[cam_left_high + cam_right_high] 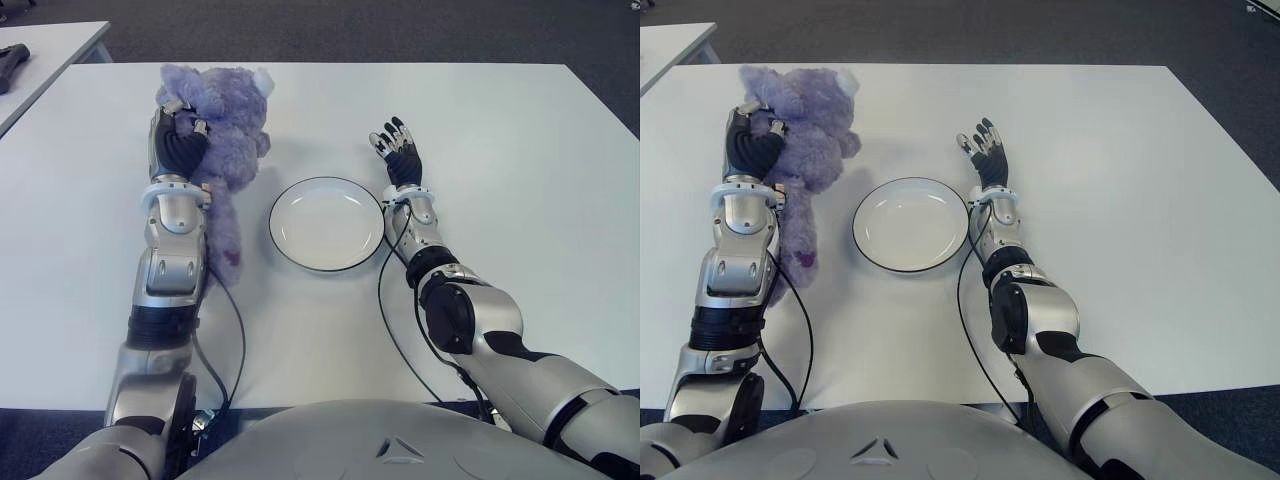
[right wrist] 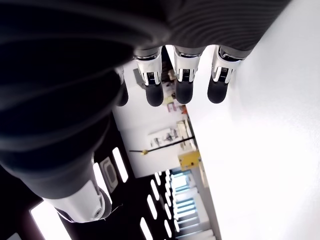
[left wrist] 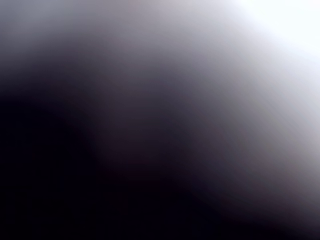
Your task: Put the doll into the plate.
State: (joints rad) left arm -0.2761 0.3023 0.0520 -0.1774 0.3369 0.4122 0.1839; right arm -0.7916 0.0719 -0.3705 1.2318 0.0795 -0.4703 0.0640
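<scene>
A fluffy purple doll (image 1: 232,118) is held up over the white table (image 1: 500,180), left of a white plate (image 1: 326,224) with a dark rim. My left hand (image 1: 184,126) lies over the doll's left side, its fingers curled into the fur. The doll's leg (image 1: 226,235) trails along my left forearm. The left wrist view is only a dark blur. On the other side of the plate, my right hand (image 1: 397,146) shows just past the rim with straight, spread fingers (image 2: 184,80) and nothing in it. Nothing lies in the plate.
Black cables (image 1: 240,340) run along both forearms over the table near my body. A second white table (image 1: 45,50) stands at the far left with a dark object (image 1: 10,64) on it. Dark floor lies beyond the far edge.
</scene>
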